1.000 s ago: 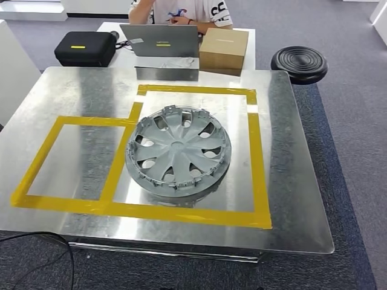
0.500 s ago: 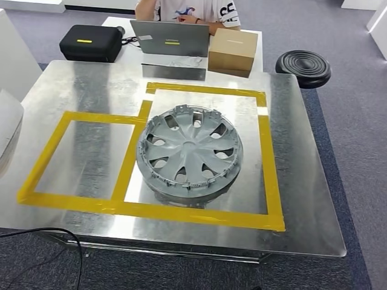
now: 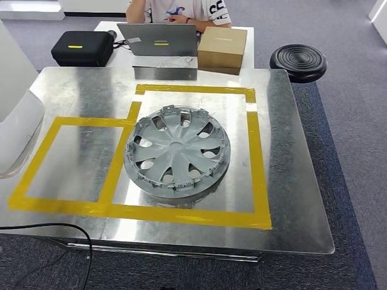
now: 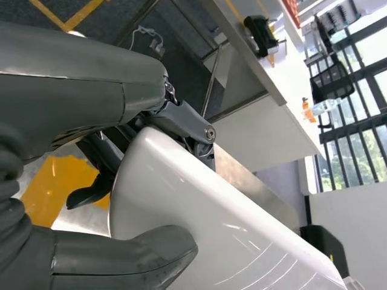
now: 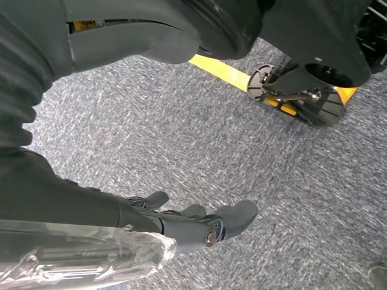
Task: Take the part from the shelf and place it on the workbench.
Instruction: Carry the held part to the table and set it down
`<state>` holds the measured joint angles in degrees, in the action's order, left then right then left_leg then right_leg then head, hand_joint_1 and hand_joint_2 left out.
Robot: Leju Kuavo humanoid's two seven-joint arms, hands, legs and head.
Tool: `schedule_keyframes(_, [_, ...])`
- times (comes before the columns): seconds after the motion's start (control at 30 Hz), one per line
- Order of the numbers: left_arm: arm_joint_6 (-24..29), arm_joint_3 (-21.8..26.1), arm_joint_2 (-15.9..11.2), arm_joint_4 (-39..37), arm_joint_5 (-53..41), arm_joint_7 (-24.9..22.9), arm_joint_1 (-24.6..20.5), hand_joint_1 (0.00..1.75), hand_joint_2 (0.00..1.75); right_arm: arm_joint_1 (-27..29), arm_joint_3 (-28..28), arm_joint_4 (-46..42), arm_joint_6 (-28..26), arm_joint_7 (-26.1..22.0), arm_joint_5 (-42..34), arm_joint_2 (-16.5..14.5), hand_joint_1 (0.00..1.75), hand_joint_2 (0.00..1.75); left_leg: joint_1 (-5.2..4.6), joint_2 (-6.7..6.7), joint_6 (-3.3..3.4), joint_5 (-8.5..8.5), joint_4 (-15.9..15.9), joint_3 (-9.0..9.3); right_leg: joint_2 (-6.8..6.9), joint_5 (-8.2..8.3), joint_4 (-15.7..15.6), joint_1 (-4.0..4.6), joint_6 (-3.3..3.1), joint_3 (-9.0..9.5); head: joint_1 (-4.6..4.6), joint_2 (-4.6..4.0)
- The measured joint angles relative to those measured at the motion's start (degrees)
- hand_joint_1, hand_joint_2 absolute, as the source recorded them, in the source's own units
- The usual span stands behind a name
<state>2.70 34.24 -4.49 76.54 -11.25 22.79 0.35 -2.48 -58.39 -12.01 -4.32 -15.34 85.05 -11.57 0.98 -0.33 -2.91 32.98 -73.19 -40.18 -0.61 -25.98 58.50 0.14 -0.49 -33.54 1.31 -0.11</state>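
Placement is the step in hand: your left hand [image 4: 104, 199] grips a glossy white part [image 4: 219, 223], thumb under its rounded shell and darker fingers over the top edge, and in the head view that part [image 3: 18, 130] hangs at the left edge of the metal workbench [image 3: 296, 199], not yet set down. A grey hubcap [image 3: 177, 151] already fills the larger yellow-taped square [image 3: 257, 163], so aim for the smaller taped frame [image 3: 45, 151] beside it, which looks like the intended spot, though that is only my reading. Bring the part in level and low, keep it clear of the hubcap's rim, and let it rest on the sheet before you loosen your grip. Your right hand [image 5: 201, 220] hangs over the carpet with its fingers apart, holding nothing.
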Motion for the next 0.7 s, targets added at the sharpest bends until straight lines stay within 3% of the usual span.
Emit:
schedule_keyframes(0.03, [0.2, -0.3, -0.1, -0.4, 0.1, 0.1, -0.1, 1.68, 1.75, 0.0, 0.0, 0.0, 0.0, 0.0, 0.0, 0.0, 0.0, 1.75, 0.04, 0.0, 0.03, -1.75, 1.9, 0.71, -0.03, -0.02, 0.0, -0.01, 0.02, 0.06, 0.0, 0.0])
schedule_keyframes(0.1, [0.8, -0.9, -0.6, -1.0, 0.6, 0.2, -0.4, 1.68, 1.75, 0.0, 0.1, 0.0, 0.0, 0.1, 0.0, 0.1, 0.0, 1.75, 0.07, 0.08, 0.07, -5.87, 9.6, 4.14, -0.08, -0.16, 0.1, 0.11, 0.29, 0.19, 0.0, 0.0])
schedule_keyframes(0.17, [1.5, -1.4, -0.9, -1.7, 1.0, 0.3, -0.8, 1.68, 1.75, 0.0, 0.3, 0.1, 0.1, 0.1, 0.0, 0.1, 0.0, 1.75, 0.02, 0.06, 0.44, -7.51, 15.1, 6.56, -0.14, -0.34, 0.3, 0.35, 0.78, 0.09, -0.06, 0.0])
schedule_keyframes(0.27, [2.1, -1.6, -1.0, -2.8, 1.3, 0.3, -1.0, 1.68, 1.75, 0.1, 0.4, 0.1, 0.1, 0.1, 0.0, 0.2, 0.0, 1.75, -0.13, -0.01, 1.48, -7.39, 16.1, 6.86, -0.14, -0.43, 0.2, 0.34, 1.46, -0.11, -0.06, 0.0])
schedule_keyframes(0.33, [2.4, -1.9, -1.2, -3.3, 1.5, 0.3, -1.1, 1.68, 1.75, 0.2, 0.5, 0.2, 0.1, 0.2, 0.0, 0.3, 0.0, 1.75, 0.0, 0.03, 2.26, -7.47, 16.2, 7.0, 0.0, -1.87, 2.3, 0.23, 2.11, -1.06, -0.29, 0.0])
schedule_keyframes(0.43, [2.9, -2.2, -1.5, -4.3, 1.9, 0.4, -1.4, 1.68, 1.75, 0.2, 0.5, 0.3, 0.1, 0.2, 0.0, 0.4, 0.0, 1.75, 0.06, 0.1, 2.85, -7.41, 16.3, 7.09, 0.13, -7.01, 12.9, 0.13, 2.73, -6.05, -0.55, 0.0])
schedule_keyframes(0.47, [3.1, -2.3, -1.6, -4.7, 2.0, 0.4, -1.5, 1.68, 1.75, 0.2, 0.6, 0.3, 0.1, 0.2, 0.0, 0.4, 0.0, 1.75, 0.04, 0.11, 2.89, -7.37, 16.2, 7.11, 0.13, -7.89, 15.8, 0.11, 2.77, -7.55, -0.54, 0.0])
schedule_keyframes(0.5, [3.2, -2.3, -1.7, -5.2, 2.1, 0.4, -1.6, 1.68, 1.75, 0.3, 0.6, 0.3, 0.1, 0.2, 0.0, 0.4, 0.0, 1.75, 0.03, 0.1, 2.92, -7.33, 16.2, 7.16, 0.13, -7.62, 16.7, 0.11, 2.75, -8.12, -0.55, 0.0])
schedule_keyframes(0.53, [3.3, -2.3, -1.7, -5.7, 2.2, 0.4, -1.8, 1.68, 1.75, 0.3, 0.6, 0.3, 0.2, 0.3, 0.0, 0.4, 0.0, 1.75, 0.04, 0.07, 2.89, -7.27, 16.2, 7.27, 0.13, -6.23, 15.2, 0.11, 2.66, -7.57, -0.55, 0.0])
schedule_keyframes(0.6, [3.5, -2.3, -1.9, -6.4, 2.3, 0.5, -2.1, 1.68, 1.75, 0.3, 0.7, 0.3, 0.2, 0.3, 0.0, 0.5, 0.0, 1.75, 0.08, 0.01, 2.69, -7.09, 16.2, 7.58, 0.14, -2.03, 7.8, 0.1, 2.39, -4.08, -0.56, 0.0])
schedule_keyframes(0.63, [3.6, -2.3, -2.0, -6.7, 2.4, 0.5, -2.3, 1.68, 1.75, 0.3, 0.7, 0.3, 0.2, 0.3, 0.0, 0.6, 0.0, 1.75, 0.03, -0.01, 2.51, -6.98, 16.2, 7.7, 0.12, -0.71, 4.3, 0.11, 2.3, -2.35, -0.56, 0.0])
schedule_keyframes(0.7, [3.8, -2.3, -2.3, -7.1, 2.5, 0.6, -2.7, 1.68, 1.75, 0.2, 0.8, 0.4, 0.2, 0.2, 0.0, 0.6, 0.0, 1.75, -0.17, -0.04, 2.08, -6.88, 16.0, 7.62, 0.06, -0.06, 0.9, 0.13, 2.13, -0.58, -0.51, 0.0])
